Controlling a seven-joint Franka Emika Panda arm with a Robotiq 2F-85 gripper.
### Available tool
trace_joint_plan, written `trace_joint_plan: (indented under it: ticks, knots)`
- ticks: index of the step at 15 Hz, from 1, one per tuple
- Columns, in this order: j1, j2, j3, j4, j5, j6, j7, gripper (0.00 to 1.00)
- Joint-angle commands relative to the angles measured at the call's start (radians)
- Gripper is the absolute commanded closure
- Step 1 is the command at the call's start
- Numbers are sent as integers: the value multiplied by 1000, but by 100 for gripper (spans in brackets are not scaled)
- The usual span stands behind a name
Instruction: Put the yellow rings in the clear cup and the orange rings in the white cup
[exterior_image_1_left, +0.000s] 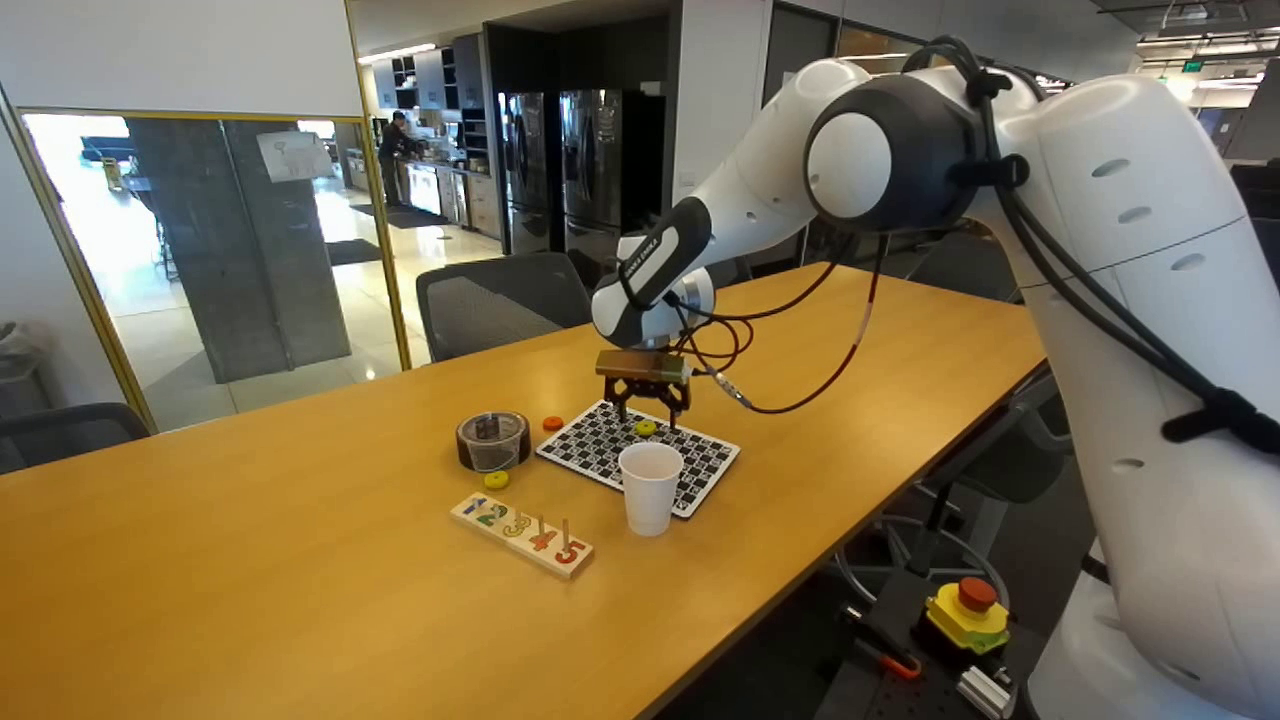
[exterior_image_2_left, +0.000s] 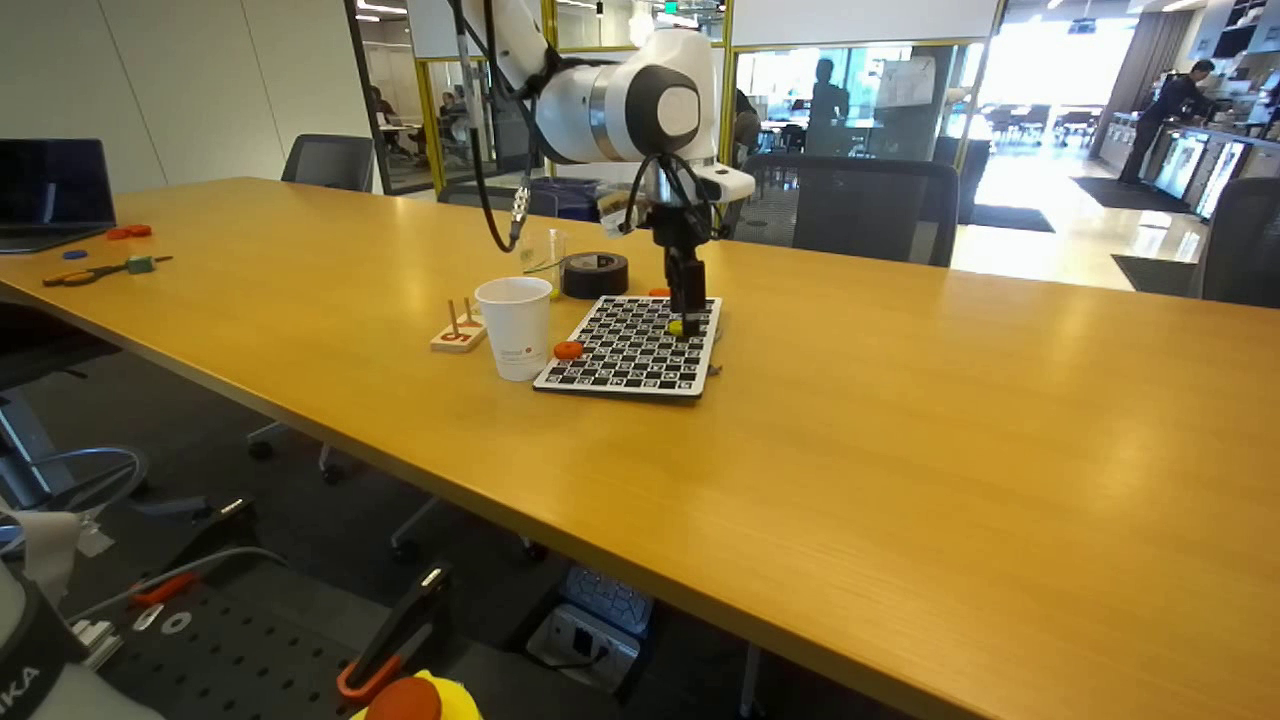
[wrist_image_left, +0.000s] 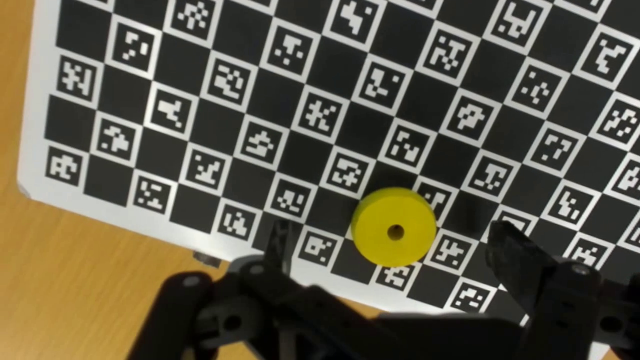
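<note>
One yellow ring looks sorted from here, though the white cup (exterior_image_1_left: 650, 490) hides its bottom. The spread hand (exterior_image_1_left: 648, 419) straddles a yellow ring (wrist_image_left: 394, 225) on the board (wrist_image_left: 165, 150); a second yellow ring (exterior_image_1_left: 496, 480) is in the clear cup (exterior_image_1_left: 492, 456), and orange rings (exterior_image_2_left: 568, 350) on and beside the board remain.

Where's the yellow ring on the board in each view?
In an exterior view: yellow ring just below centre, above the white cup.
In an exterior view: yellow ring just above and right of centre.
Wrist view: yellow ring below and right of centre.
Shared landmark: the board beneath it.
</note>
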Motion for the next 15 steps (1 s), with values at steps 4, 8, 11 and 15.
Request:
trace_joint_plan:
  ticks: [4,8,11,15]
  knots:
    - [12,28,-16,41,-27,-7,47,27]
    - [13,29,-16,50,-26,-10,56,58]
    - [13,27,-16,57,-26,-25,62,80]
    - [5,7,-4,65,-15,-48,46,83]
